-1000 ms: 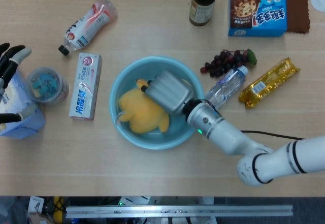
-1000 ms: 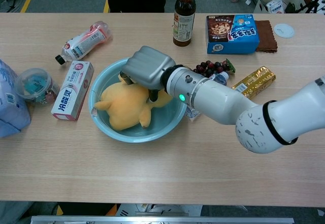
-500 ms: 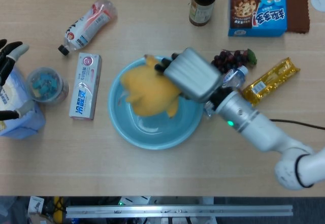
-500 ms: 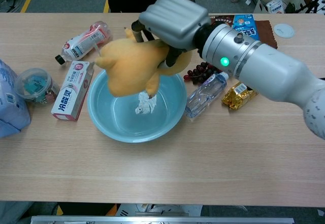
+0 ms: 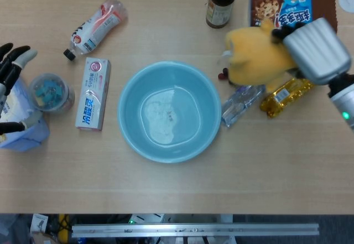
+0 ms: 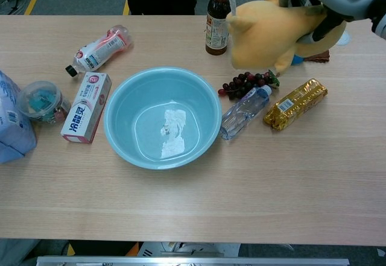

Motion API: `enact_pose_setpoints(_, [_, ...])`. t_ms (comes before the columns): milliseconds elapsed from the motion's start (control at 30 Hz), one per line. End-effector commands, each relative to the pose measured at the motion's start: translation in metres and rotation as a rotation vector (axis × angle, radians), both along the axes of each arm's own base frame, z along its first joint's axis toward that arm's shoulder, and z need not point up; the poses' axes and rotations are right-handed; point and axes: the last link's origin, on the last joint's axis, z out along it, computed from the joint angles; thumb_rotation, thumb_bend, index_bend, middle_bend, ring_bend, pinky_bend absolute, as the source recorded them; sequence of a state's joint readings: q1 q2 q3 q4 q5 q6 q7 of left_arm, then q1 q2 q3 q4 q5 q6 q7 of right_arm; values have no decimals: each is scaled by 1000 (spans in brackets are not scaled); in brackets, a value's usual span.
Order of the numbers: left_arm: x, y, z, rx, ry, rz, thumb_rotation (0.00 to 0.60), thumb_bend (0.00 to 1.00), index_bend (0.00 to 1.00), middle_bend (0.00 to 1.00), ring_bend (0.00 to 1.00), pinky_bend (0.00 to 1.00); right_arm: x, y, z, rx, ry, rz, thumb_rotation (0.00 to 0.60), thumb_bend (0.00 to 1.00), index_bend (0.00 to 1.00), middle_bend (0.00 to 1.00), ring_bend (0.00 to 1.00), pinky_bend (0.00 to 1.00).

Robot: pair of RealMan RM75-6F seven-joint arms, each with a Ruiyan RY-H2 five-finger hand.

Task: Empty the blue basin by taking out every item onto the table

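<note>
Currently right hand [image 5: 314,45] gripping soft yellow plush toy [image 5: 254,56], aloft near table's [image 5: 166,188] right far edge. Risk: dropping onto dark grape bunch [image 6: 244,84], clear bottle [image 6: 243,111]. Left hand [image 5: 11,72] spread, empty. Round blue plastic basin [image 5: 130,97] looks emptied.

The basin [image 6: 161,117] is pale blue with a whitish glare patch at its bottom. The plush toy [image 6: 271,32] is yellow-orange, held by a silver-grey right hand [image 5: 316,47]. The surface [image 6: 199,199] is light wood grain. Dark purple grapes [image 6: 241,85] lie by a clear bottle [image 6: 243,111] and a gold wrapper [image 6: 295,102]. The toothpaste box [image 6: 86,106] is white with pink and blue print. The left hand [image 5: 12,67] shows black fingers with pale tips.
</note>
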State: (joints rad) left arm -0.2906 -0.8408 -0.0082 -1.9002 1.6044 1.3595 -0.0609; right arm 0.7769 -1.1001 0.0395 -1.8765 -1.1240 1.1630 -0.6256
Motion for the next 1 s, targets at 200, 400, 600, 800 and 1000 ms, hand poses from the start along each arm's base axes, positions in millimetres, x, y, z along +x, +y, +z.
enact_pose_setpoints(200, [2, 1, -4, -9, -3, -3, 510, 216, 72, 98, 55, 285, -53, -11, 12, -53, 43, -127, 600, 306, 635, 590, 578, 776])
enact_pose_setpoints(400, [0, 1, -2, -2, -9, -1, 509, 216, 72, 98, 55, 285, -68, -15, 3, -42, 87, -182, 600, 288, 376, 437, 426, 651])
enact_pose_setpoints(600, [-8, 3, -1, 6, -5, 21, 514, 216, 72, 98, 55, 283, -73, -8, 2, -44, 98, -209, 600, 278, 51, 214, 191, 425])
enact_pose_setpoints(800, [-15, 3, 3, 37, -2, 23, 522, 216, 72, 98, 55, 277, -72, 11, 15, -69, 71, -220, 600, 273, 0, 141, 119, 363])
enact_pose_setpoints(1000, [-21, 1, 7, 80, 23, 24, 568, 216, 73, 98, 55, 274, -78, 39, 40, -156, -2, -197, 600, 272, 37, 215, 163, 388])
